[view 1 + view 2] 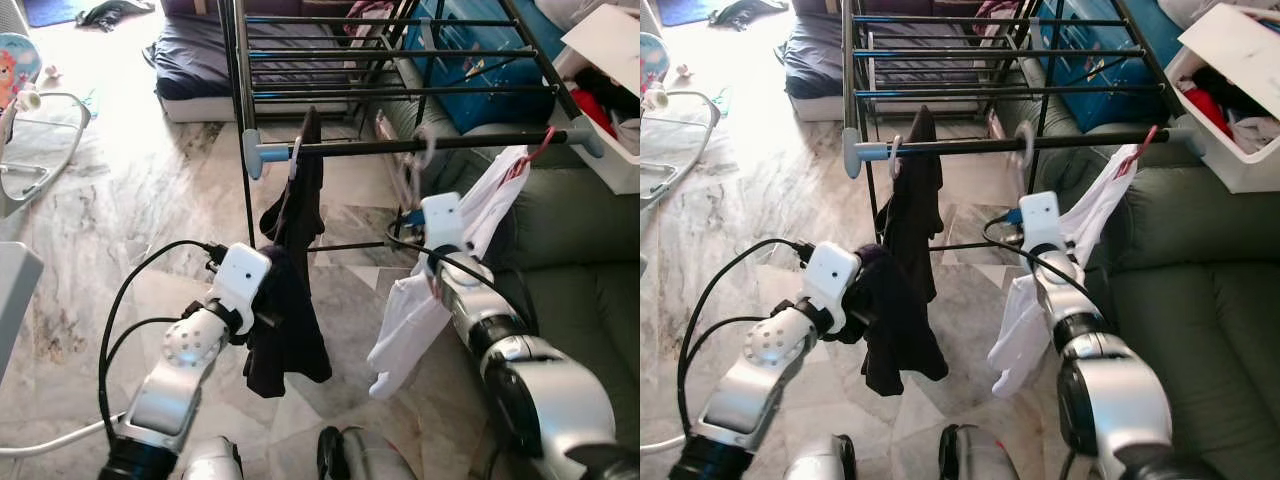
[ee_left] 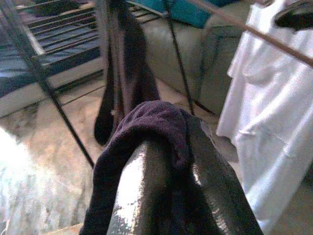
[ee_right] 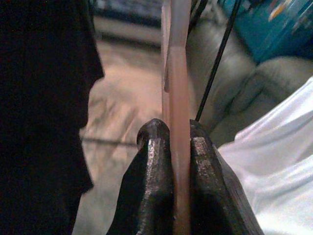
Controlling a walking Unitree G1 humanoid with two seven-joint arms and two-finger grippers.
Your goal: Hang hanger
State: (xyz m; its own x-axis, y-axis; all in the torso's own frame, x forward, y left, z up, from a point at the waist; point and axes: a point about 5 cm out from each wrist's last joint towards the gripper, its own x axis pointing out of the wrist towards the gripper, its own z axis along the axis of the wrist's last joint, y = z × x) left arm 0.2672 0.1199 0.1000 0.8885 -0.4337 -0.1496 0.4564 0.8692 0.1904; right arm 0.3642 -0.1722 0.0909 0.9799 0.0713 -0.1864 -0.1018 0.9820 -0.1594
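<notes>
I see the right pincer (image 3: 180, 147) clamped on a thin, pale pink translucent plastic hanger (image 3: 178, 73), the smooth strip squeezed flat between both glossy black fingers (image 3: 154, 186). From the head camera that hanger (image 1: 420, 160) sits up at the black metal rail of the drying rack (image 1: 420, 146), its hook blurred against the bar, so I cannot tell whether it rests on it. A soft white cotton shirt (image 1: 430, 300) droops beside my right wrist, its upper part on a red hanger (image 1: 530, 155) further along the same rail. My left pincer (image 2: 166, 161) is closed on a bunched fold of dark purple-black knit garment (image 1: 290, 330), which hangs limp from its fingers; a separate dark garment hangs from a pale hanger hooked near the rail's grey plastic end cap (image 1: 252, 152). Below lies polished marble floor (image 1: 130, 200) with veined patches; a grey-green leather sofa (image 1: 580, 250) stands right of the rack
</notes>
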